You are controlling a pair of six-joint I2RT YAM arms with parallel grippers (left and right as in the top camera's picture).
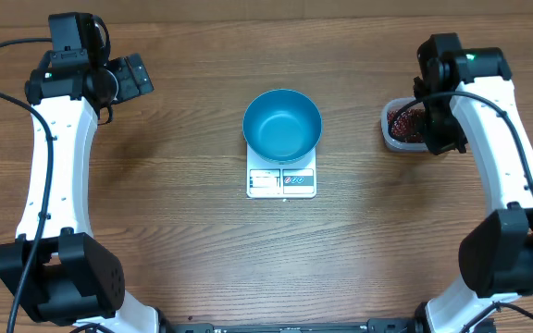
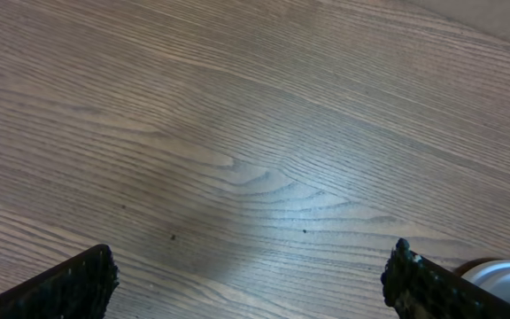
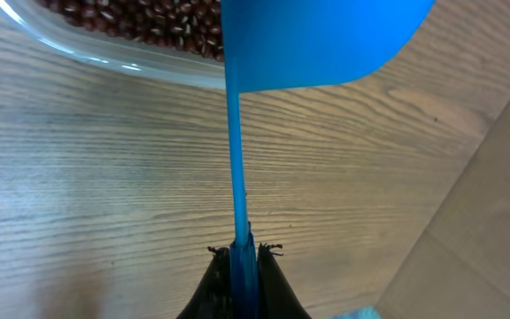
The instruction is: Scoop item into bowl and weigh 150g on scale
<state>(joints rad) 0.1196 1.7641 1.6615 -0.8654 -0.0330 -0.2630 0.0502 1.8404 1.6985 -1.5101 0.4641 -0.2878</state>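
Right wrist view: right fingers [image 3: 227,264] at the bottom of frame, clamped tight on the thin handle [image 3: 235,168] of a blue scoop [image 3: 326,40]; handle runs straight up from them. Scoop blade is at the top, over the near rim of a clear tub [image 3: 122,60], hiding part of it. Beans [image 3: 140,16], dark red-brown, lie in the tub. Cannot tell whether the scoop touches them. Wood surface [image 3: 87,195] underneath, paler strip at right.

Overhead view: blue bowl [image 1: 282,123] sits on the white scale [image 1: 281,181], mid-surface, covering the scale's back part. Display and buttons show in front of the bowl. Tub [image 1: 394,129] with beans [image 1: 401,118] is toward the right edge, level with the bowl and well apart from it, wood between them. Right arm [image 1: 493,129] reaches over the tub, and its black wrist covers the tub's right side and the scoop. Left arm [image 1: 58,157] runs along the left edge. Left fingers [image 1: 142,78] are near the far left corner, well apart from scale and bowl, holding nothing.

Left wrist view: left fingers spread wide, one dark fingertip [image 2: 69,288] at each lower corner of frame, only wood grain between them. White rounded part [image 2: 503,276] just behind the right-hand tip, too cropped to tell what it is.
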